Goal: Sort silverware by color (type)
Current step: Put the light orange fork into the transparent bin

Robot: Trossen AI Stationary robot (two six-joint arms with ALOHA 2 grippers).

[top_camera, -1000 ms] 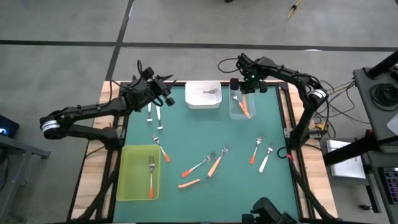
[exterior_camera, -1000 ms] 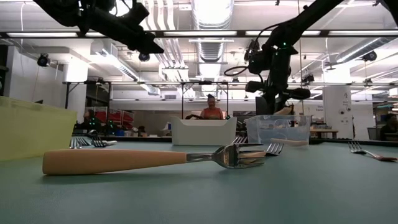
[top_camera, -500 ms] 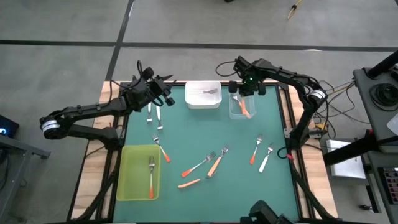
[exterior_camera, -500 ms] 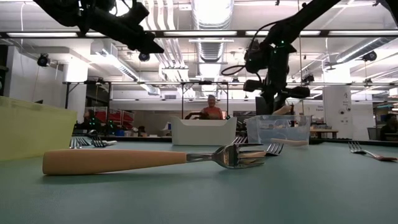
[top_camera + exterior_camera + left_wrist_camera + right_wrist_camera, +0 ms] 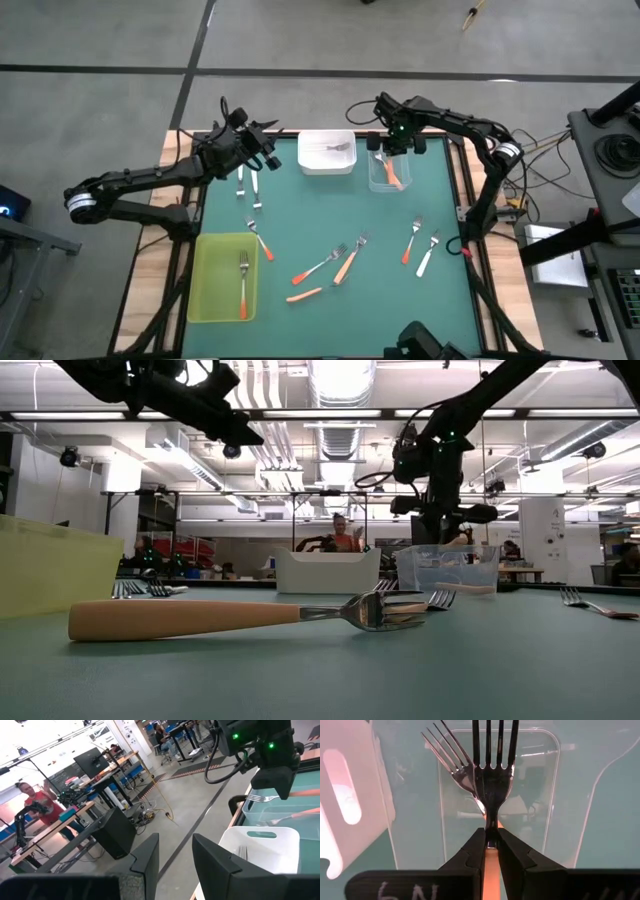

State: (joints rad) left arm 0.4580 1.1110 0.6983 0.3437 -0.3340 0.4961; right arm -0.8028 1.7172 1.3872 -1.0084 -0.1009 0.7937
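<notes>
While the right claw (image 5: 490, 851) grips a light orange fork (image 5: 492, 780) over the clear tray (image 5: 570, 795), it should go low, then let go softly. The left claw (image 5: 175, 857) waits half open, holding nothing.

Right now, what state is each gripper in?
Left gripper: open, empty.
Right gripper: shut on a light orange fork, over the clear tray.

Lab; workbenches (image 5: 75, 815), monitors (image 5: 90, 760), ceiling ducts (image 5: 335, 380)
</notes>
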